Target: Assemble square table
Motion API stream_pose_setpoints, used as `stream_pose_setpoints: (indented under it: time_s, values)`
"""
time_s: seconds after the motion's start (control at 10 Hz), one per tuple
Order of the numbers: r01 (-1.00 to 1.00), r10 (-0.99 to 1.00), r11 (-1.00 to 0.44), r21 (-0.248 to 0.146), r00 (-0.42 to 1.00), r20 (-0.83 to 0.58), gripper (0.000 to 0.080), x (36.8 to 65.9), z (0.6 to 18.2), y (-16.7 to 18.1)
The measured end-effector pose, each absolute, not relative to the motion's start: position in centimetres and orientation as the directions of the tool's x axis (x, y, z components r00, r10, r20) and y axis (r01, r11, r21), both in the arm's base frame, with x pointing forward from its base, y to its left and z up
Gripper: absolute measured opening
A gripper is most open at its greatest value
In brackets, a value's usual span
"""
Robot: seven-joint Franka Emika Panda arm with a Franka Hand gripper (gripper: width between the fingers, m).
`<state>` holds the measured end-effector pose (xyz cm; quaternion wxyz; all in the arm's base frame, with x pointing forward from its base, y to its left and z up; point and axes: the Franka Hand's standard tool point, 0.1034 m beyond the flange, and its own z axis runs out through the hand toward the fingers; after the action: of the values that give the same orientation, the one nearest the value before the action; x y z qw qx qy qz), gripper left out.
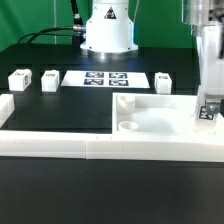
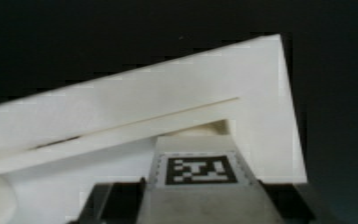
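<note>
Exterior view: gripper (image 1: 207,116) over the square slab (image 1: 150,120), at the exterior view's right, arm cut off above.
It pinches a tagged leg block (image 1: 206,110), half hidden; spare leg blocks (image 1: 48,80) sit well behind. Wrist view: blurred, slab cropped, dark fingers (image 2: 123,205) barely showing beside the block.

A robotics lab, shown by the robot arm (image 1: 107,30) mounted on a black table (image 1: 100,195) beside the marker board (image 1: 105,78) of printed tags.
</note>
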<state>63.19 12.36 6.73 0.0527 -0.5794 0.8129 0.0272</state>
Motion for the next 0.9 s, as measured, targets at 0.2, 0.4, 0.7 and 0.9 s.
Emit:
stream_pose_setpoints:
  time_s: [0.2, 0.4, 0.7, 0.9]
  values:
    - [-0.92, -0.914, 0.389, -0.034, -0.382, -0.136, 0.0292, 63.15, 6.73, 12.39]
    - [-0.917, -0.911, 0.398, -0.035, -0.391, -0.134, 0.0293, 63.12, 6.72, 12.3]
    - [-0.933, -0.928, 0.356, -0.041, -0.349, -0.132, 0.0293, 63.09, 6.7, 12.25]
    - [-0.966, -0.965, 0.243, -0.088, -0.23, -0.128, 0.0558, 63.34, 6.66, 12.37]
